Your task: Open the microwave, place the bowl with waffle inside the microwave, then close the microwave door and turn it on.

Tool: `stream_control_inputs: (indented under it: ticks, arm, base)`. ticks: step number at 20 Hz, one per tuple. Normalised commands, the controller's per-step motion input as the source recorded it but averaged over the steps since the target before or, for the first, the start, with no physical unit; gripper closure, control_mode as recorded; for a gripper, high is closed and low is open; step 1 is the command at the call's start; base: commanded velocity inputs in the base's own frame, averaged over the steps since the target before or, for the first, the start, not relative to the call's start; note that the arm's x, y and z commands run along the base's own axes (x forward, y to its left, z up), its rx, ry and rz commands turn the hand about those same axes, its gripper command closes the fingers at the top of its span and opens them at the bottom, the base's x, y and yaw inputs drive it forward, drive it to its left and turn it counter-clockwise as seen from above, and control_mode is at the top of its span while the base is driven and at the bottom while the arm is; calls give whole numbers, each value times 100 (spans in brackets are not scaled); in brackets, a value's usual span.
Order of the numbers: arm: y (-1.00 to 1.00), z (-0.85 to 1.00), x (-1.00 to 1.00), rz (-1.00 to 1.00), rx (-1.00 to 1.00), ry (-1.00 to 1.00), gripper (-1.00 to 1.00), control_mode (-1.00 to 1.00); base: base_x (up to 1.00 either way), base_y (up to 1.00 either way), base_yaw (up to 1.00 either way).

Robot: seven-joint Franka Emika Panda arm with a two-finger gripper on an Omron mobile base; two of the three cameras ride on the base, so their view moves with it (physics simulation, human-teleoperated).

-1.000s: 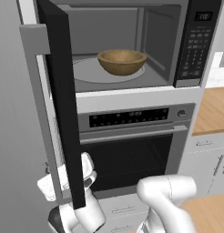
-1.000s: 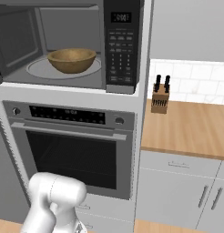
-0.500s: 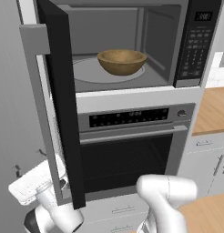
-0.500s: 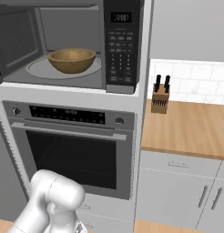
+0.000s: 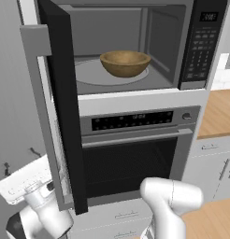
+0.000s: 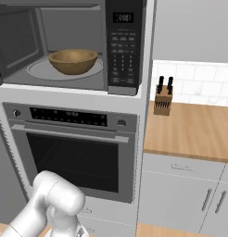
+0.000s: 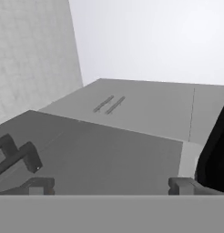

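Brown wooden bowl (image 5: 125, 62) sits on the glass turntable (image 5: 98, 74) inside the microwave (image 5: 135, 46), a bit toward 3 o'clock of the plate's centre in the left base view. In the right base view the bowl (image 6: 72, 60) is at about 9 o'clock from the keypad (image 6: 123, 46). The door (image 5: 63, 107) is swung wide open, edge-on, reaching down past the oven (image 5: 135, 149) front. The pincer (image 7: 109, 185) has its tips (image 7: 38, 184) spread wide apart with nothing between them, looking at grey cabinet panels, the black door edge at its 3 o'clock. The hand is low at 7 o'clock of the left base view, left of the door. A knife block (image 6: 162, 98) stands on the wooden worktop (image 6: 194, 129).
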Motion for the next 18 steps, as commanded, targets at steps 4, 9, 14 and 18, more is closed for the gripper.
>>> stream_control_inputs:
  ticks: [4, 9, 14, 18]
  arm:
    - [-35, 0, 0, -10, 29, -24, -100, -100]
    - [-48, 1, 0, -12, 34, -25, -100, -100]
    - [-48, 9, 0, -15, 36, -23, -100, -100]
    - [-46, 16, -2, -18, 36, -20, -100, -100]
  base:
    - [0, 0, 0]
    - [0, 0, 0]
    - [0, 0, 0]
    - [0, 0, 0]
